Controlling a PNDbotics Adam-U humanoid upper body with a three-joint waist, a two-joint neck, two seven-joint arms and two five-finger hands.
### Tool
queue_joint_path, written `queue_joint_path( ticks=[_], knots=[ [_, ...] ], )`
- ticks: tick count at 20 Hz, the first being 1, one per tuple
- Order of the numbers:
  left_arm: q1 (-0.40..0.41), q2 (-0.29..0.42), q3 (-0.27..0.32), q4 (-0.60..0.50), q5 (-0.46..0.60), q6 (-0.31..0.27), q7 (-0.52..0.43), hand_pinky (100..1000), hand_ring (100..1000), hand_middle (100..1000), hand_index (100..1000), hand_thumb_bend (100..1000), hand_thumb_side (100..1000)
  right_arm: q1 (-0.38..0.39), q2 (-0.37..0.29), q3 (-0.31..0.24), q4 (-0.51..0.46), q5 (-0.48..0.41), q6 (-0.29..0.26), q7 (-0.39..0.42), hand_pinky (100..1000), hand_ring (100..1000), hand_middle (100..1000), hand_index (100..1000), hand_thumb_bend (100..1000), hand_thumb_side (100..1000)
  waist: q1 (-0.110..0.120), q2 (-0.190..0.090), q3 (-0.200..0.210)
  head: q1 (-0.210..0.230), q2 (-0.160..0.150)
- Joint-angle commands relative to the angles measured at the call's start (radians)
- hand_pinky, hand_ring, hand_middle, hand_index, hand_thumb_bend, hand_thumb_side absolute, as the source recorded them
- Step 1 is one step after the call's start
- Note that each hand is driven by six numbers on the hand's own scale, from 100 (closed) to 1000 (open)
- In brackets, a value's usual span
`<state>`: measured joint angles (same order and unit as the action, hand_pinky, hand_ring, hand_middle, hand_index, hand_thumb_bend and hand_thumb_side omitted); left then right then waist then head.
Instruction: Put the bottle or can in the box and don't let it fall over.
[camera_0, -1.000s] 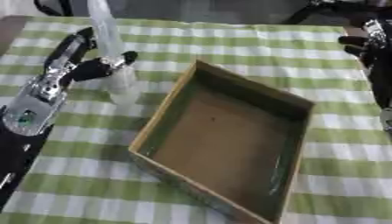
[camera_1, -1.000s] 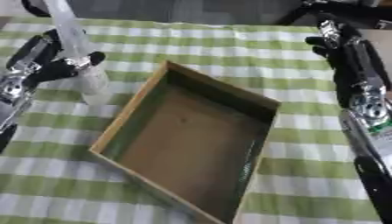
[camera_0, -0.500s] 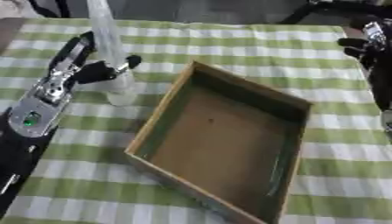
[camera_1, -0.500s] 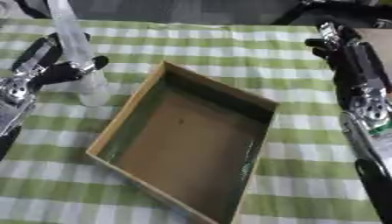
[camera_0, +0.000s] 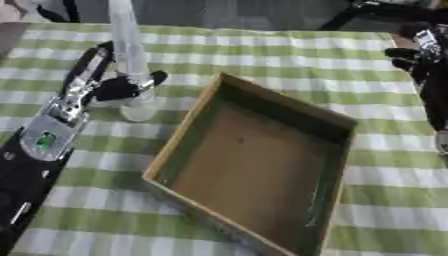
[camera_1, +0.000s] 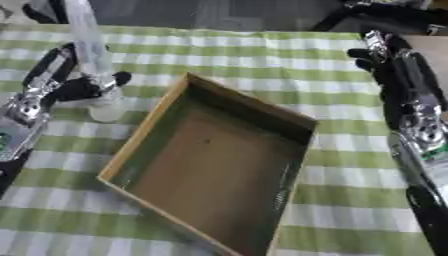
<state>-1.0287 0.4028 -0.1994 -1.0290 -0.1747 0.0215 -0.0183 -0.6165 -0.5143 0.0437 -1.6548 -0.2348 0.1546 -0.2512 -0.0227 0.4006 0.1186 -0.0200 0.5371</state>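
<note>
**With the bottle still outside the box, grip looks low and careful**

While standing upright on the counter (camera_0: 262, 55) just left of the box, tall clear plastic bottle (camera_0: 129, 55) sits wrapped low down by the left robot hand (camera_0: 118, 87), thumb and fingers curled around its wider base. Probably held that low to keep the thing steady, since a slim, top-heavy shape like that tips easily. Leaves the long neck poking up free above the hand.

Not in the box yet. Shallow brown cardboard box (camera_0: 254, 170) lies open-topped and turned at an angle on the green-and-white checked cloth, one side facing the bottle. Flat bare floor, low straight walls, nothing inside as far as can be seen. Walls low enough that lifting over looks easy, but also too low to prop up a tall bottle, so setting it flat on the base matters.

Right robot hand (camera_1: 372, 52) parked well away at the far right edge, fingers looking relaxed, holding nothing.

Materials: see-through, smooth, probably slippery plastic; matte stiff cardboard; soft cloth that could bunch under the base.
</note>
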Motion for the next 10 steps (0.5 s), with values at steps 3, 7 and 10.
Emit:
queue_joint_path(
  ticks=[3, 7, 10],
  knots=[
    [-0.018, 0.008, 0.008, -0.005, -0.008, -0.01, 0.003, 1000, 714, 722, 793, 660, 390, -0.015, -0.014, -0.008, -0.007, -0.008, -0.002, 0.004, 896, 802, 898, 866, 100, 788, -0.001, -0.019, -0.001, 0.002, -0.015],
    [-0.016, 0.011, 0.004, -0.008, -0.006, -0.01, -0.004, 1000, 728, 744, 813, 669, 423, -0.014, -0.015, -0.01, -0.006, -0.008, -0.002, 0.004, 896, 802, 898, 866, 100, 788, -0.002, -0.019, 0.0, 0.001, -0.014],
    [-0.016, 0.024, -0.001, -0.021, -0.003, -0.011, -0.033, 1000, 745, 768, 826, 683, 470, -0.011, -0.017, -0.011, -0.005, -0.008, -0.002, 0.004, 896, 802, 898, 867, 100, 788, -0.001, -0.02, 0.003, -0.004, -0.004]
  ],
)
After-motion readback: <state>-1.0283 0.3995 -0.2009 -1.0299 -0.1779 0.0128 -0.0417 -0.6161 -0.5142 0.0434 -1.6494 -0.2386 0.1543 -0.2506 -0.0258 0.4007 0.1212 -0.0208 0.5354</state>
